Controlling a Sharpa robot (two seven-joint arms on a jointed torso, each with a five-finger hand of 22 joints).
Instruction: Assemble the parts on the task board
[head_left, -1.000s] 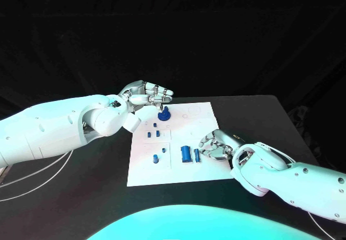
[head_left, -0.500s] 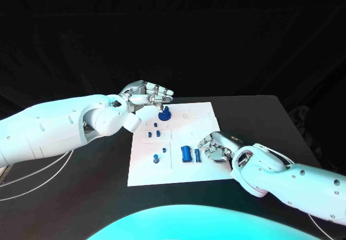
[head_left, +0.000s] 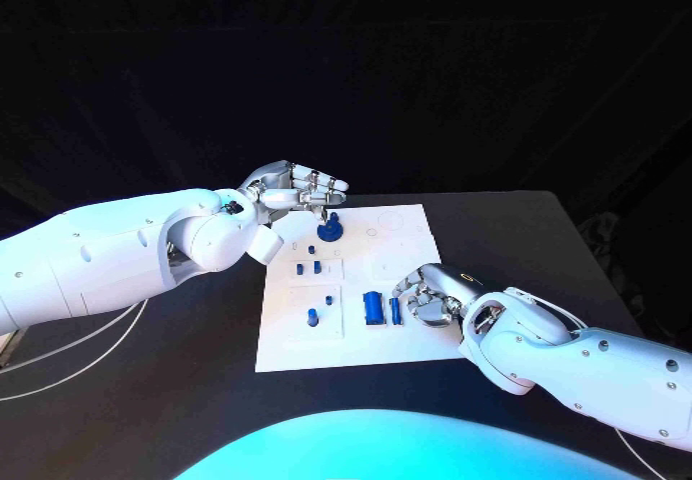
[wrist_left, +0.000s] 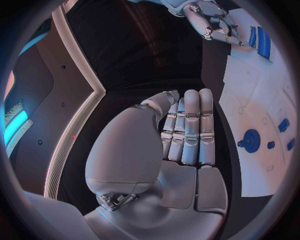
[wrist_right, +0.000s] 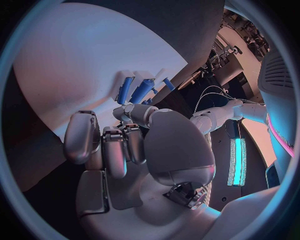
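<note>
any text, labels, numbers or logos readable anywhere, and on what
None can be read.
White task board: only faint printed outlines, no legible lettering.
Small blue parts: no markings visible.
White arms and silver hands, left hand and right hand: no legible labels or logos.

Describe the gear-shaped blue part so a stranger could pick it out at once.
Start at the white task board in the middle of the black table. Go to its far edge, just under the fingertips of the left hand; the gear sits there. It is round and toothed with a stub rising from its middle, while the other blue parts nearby are small pegs and long bars.
</note>
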